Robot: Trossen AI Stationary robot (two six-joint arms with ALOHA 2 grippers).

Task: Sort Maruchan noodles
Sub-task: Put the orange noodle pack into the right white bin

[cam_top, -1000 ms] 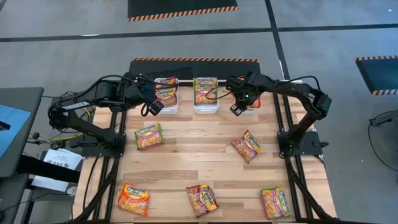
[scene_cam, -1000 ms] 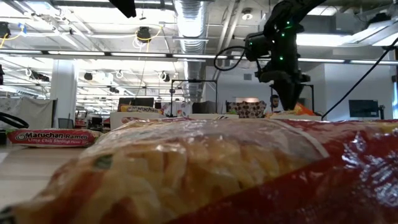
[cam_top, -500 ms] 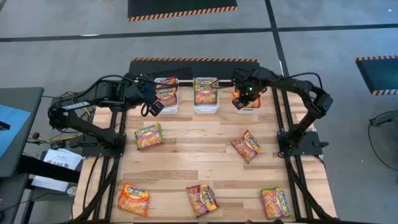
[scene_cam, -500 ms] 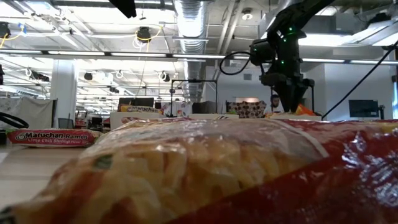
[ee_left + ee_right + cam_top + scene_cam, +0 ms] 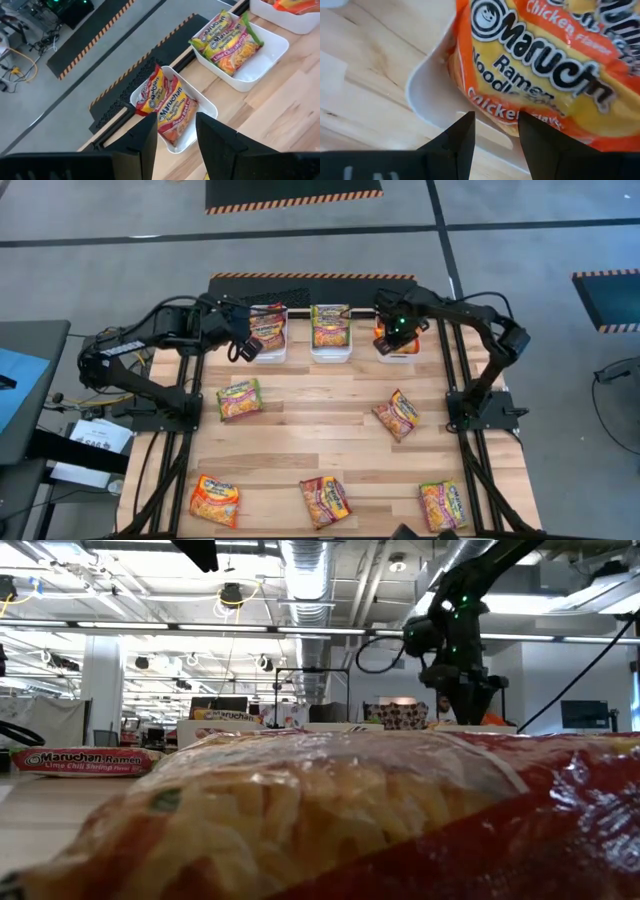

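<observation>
Three white bins stand along the table's far edge. The left bin (image 5: 267,332) holds red-edged Maruchan packets (image 5: 167,107), the middle bin (image 5: 330,330) green-edged ones (image 5: 230,42), and the right bin (image 5: 400,345) an orange-edged Chicken packet (image 5: 545,65). That packet lies tilted over the bin's rim (image 5: 427,100). My right gripper (image 5: 388,340) hangs open just above this packet and bin, also in the right wrist view (image 5: 495,135). My left gripper (image 5: 243,348) is open and empty beside the left bin, also in the left wrist view (image 5: 175,137). Several more packets lie flat on the table.
Loose packets lie on the wood: a green one (image 5: 239,398) at mid-left, a red one (image 5: 397,414) at mid-right, and an orange (image 5: 214,500), a red (image 5: 325,500) and another (image 5: 444,505) along the near edge. The table's middle is bare wood.
My right gripper has barely moved and is still over the right bin and its orange packet.
</observation>
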